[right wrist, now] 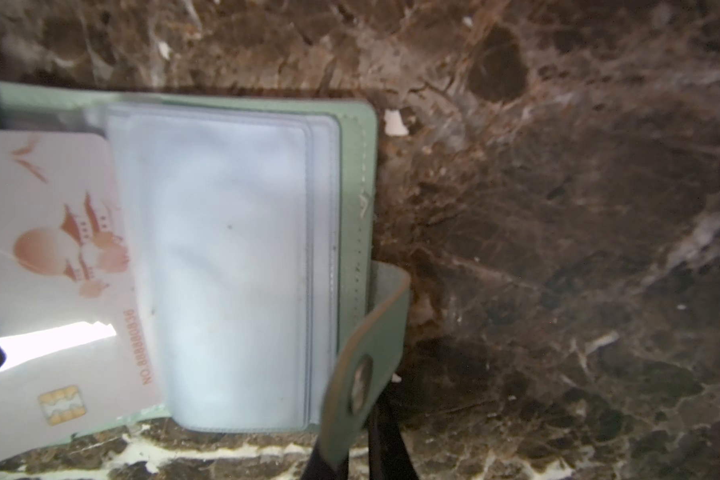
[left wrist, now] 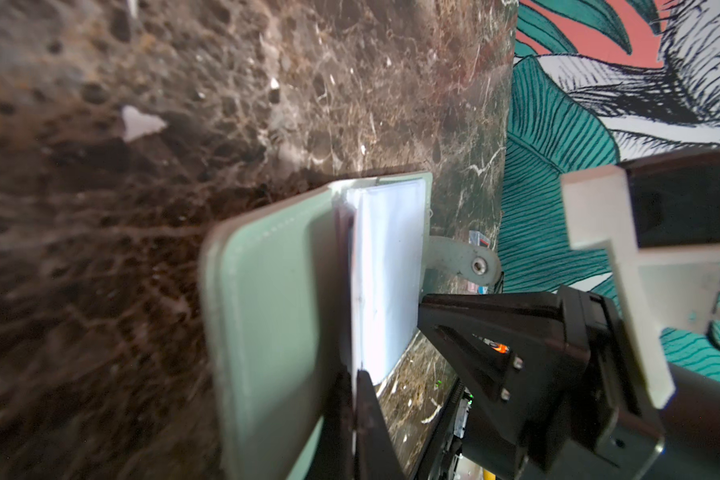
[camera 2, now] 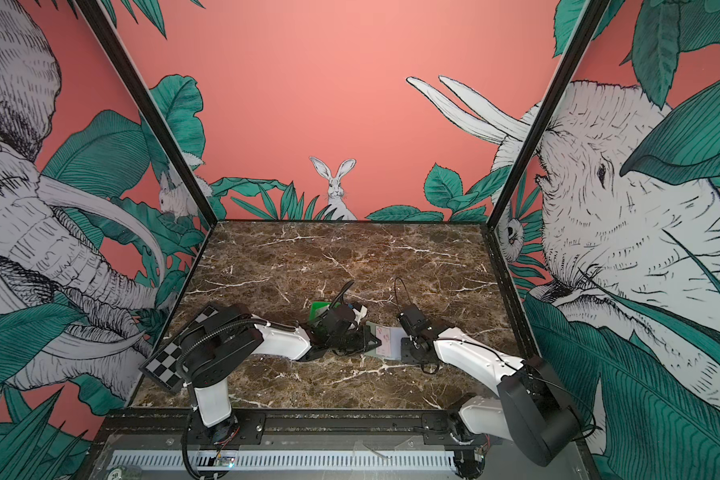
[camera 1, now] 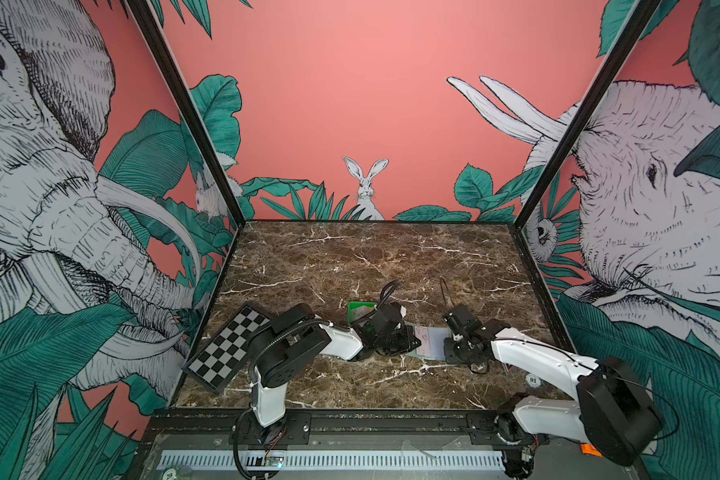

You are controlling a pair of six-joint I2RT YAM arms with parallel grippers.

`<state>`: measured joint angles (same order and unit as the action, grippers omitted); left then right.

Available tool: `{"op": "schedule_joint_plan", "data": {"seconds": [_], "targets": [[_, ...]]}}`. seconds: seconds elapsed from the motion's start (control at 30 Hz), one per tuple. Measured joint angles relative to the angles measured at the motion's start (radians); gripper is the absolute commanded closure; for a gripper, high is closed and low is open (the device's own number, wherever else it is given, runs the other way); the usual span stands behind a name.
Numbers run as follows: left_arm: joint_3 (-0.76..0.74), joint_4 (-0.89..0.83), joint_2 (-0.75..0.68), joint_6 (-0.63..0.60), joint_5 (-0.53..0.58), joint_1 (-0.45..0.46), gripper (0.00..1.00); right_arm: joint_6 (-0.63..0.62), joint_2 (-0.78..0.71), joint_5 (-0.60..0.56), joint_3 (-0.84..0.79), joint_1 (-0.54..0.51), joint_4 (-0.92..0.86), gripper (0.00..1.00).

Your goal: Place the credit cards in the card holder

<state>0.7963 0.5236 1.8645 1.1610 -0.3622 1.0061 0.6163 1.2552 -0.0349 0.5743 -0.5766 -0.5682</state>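
The credit card (right wrist: 51, 249) I'm working with is white, with orange-pink art and a gold chip. It lies over the open card holder (right wrist: 356, 174), one long edge slipped beneath the stack of clear sleeves (right wrist: 233, 270); I can't tell whether it sits inside a pocket. The holder lies flat on the marble table (camera 1: 350, 257), near the front edge at centre in both top views. My left gripper (left wrist: 355, 419) reaches in from the holder's 9 o'clock, jaws pinched tight on the card's outer edge. My right gripper (right wrist: 350, 451) sits at the holder's 3 o'clock, jaws closed on the snap strap (right wrist: 371, 324), which curls up off the table. At about 11 o'clock from the holder, just behind the left wrist, is a bright green tray (camera 1: 356, 309). Far out at 9 o'clock a checkerboard (camera 1: 225, 349) rests by the left wall, and a round token (camera 1: 533, 379) lies at 4 o'clock beside the right arm
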Motion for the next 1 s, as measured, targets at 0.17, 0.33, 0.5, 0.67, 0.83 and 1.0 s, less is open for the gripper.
{"op": "schedule_joint_plan", "data": {"seconds": [0.17,0.33,0.5,0.67,0.83,1.0], "targets": [[-0.002,0.014,0.002,0.003,-0.006,-0.001,1.00,0.000,0.000,0.000,0.000,0.001,-0.001,0.88],[-0.011,0.048,0.006,0.003,-0.020,-0.004,1.00,0.000,0.000,-0.003,0.000,0.001,-0.001,0.88],[-0.024,0.103,0.024,0.023,-0.039,-0.011,1.00,0.000,0.000,-0.003,0.000,0.001,-0.004,0.88],[-0.035,0.135,0.035,0.036,-0.048,-0.015,1.00,0.000,0.000,-0.004,0.000,0.002,-0.005,0.88],[-0.040,0.141,0.035,0.041,-0.050,-0.019,1.00,0.000,0.000,-0.004,0.000,0.002,-0.005,0.88],[-0.040,0.142,0.037,0.040,-0.070,-0.032,1.00,0.000,0.000,-0.004,0.000,0.002,-0.005,0.88]]}}
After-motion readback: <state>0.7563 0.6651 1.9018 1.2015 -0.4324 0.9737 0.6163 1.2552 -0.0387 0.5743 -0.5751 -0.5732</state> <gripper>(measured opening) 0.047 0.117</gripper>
